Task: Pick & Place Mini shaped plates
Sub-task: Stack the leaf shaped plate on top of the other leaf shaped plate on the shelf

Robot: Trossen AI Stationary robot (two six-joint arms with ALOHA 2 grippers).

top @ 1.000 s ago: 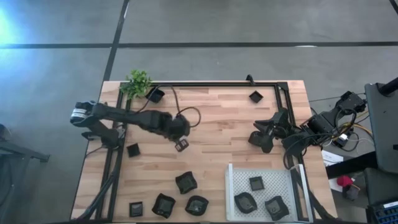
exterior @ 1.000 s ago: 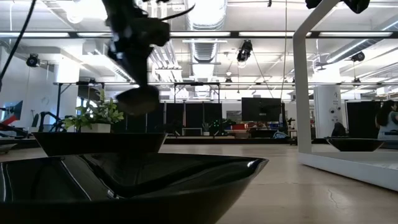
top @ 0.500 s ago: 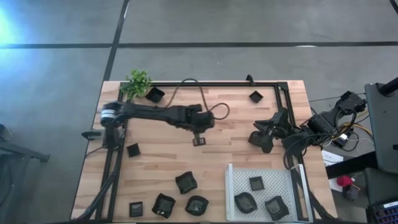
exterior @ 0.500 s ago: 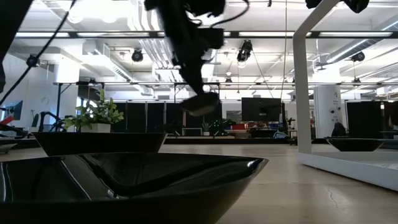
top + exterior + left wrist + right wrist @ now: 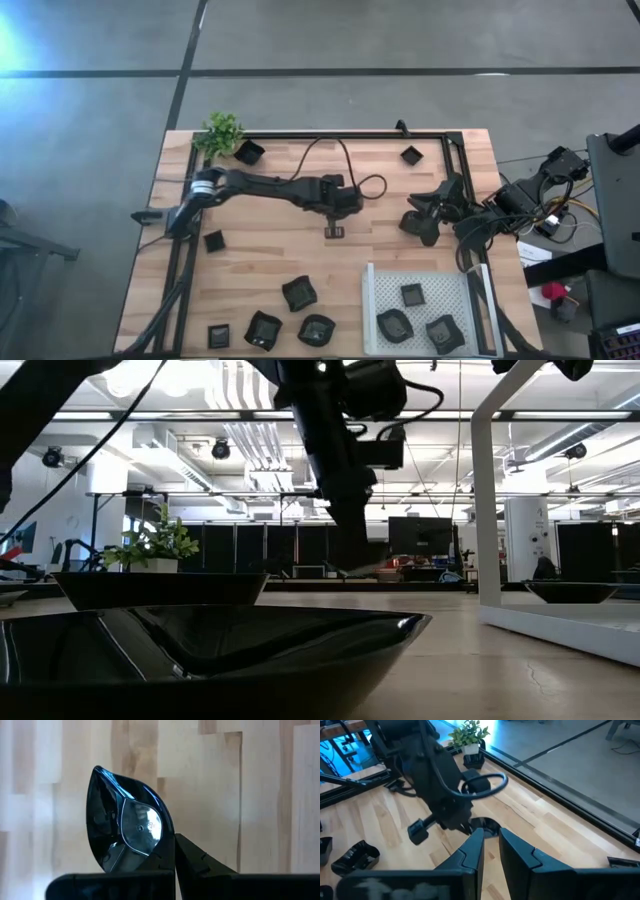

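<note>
Black mini plate (image 5: 125, 827) pinched by rim in left gripper (image 5: 335, 231), carried mid-table, likely to be set down there. Right gripper (image 5: 418, 226) parked near table's right edge, fingers narrowly parted, empty.

— What is the tabletop (image 5: 260, 260) made of?
— Pale wood in jointed planks, smooth with a low sheen.
— And the mini shaped plates (image 5: 299, 293)?
— Black glossy plastic; the one in the left wrist view (image 5: 127, 835) mirrors light. The tray (image 5: 378, 290) is white and perforated, matt.
</note>
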